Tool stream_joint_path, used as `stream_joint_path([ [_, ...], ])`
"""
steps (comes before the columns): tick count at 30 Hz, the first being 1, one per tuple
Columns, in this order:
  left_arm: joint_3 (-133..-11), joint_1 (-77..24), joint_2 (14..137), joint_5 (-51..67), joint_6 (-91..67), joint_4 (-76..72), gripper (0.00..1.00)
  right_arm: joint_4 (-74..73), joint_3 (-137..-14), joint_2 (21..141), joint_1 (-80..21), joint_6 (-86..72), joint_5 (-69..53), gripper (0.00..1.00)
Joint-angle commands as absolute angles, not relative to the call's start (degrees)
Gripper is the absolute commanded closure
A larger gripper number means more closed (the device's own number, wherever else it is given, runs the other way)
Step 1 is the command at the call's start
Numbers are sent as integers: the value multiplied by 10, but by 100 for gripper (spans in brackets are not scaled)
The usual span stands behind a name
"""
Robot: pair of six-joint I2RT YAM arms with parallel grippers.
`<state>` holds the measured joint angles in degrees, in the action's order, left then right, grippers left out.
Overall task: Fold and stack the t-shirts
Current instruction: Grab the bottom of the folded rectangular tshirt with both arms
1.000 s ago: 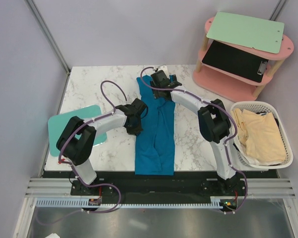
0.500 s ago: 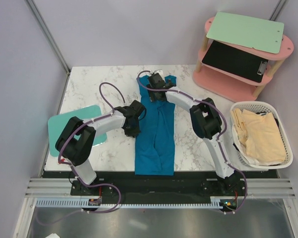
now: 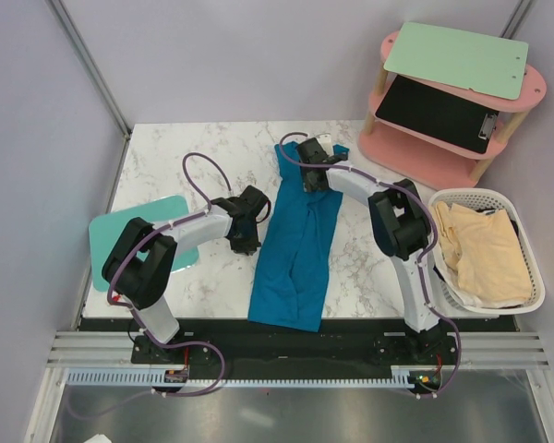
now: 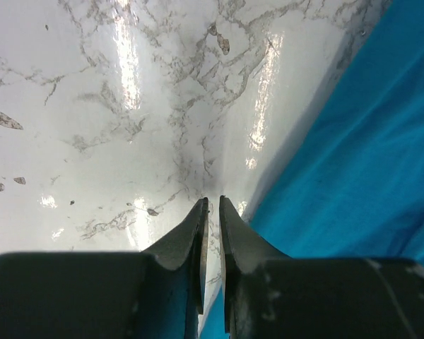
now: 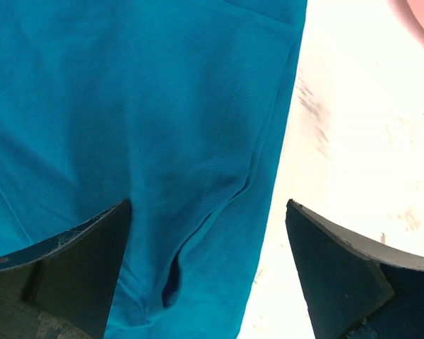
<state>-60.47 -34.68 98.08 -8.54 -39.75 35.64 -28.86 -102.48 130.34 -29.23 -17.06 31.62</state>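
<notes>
Shifted rightward, teal t-shirt (image 3: 295, 249) lies under wide right pincer (image 5: 206, 210); left pincer (image 4: 213, 203) seemingly closed.

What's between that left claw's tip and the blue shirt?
Only a thin strip of bare marble table. The left gripper sits just beside the teal t-shirt, as the left wrist view shows.

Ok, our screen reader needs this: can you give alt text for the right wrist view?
The right gripper, its fingers spread wide open, hangs over a teal t-shirt. The shirt's stitched edge lies on the white marble table.
</notes>
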Motion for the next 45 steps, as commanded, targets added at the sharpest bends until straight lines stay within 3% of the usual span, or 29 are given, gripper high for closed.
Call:
stream_joint_path([
  [1,-602,-345,964,-101,-383,350,82,-326,-978,1257,-284,-199,334,2],
  [11,-601,-345,966,-99,-382,347,81,-306,-903,1172,-283,-204,314,2],
  [29,-603,-345,945,-100,-373,346,76,-289,-841,1174,-271,-213,307,2],
  [35,-620,-345,925,-109,-365,357,68,-298,-926,1241,-272,-186,283,2],
  [45,-644,-336,900,-125,-353,379,66,-352,-1132,1399,-274,-156,251,2],
])
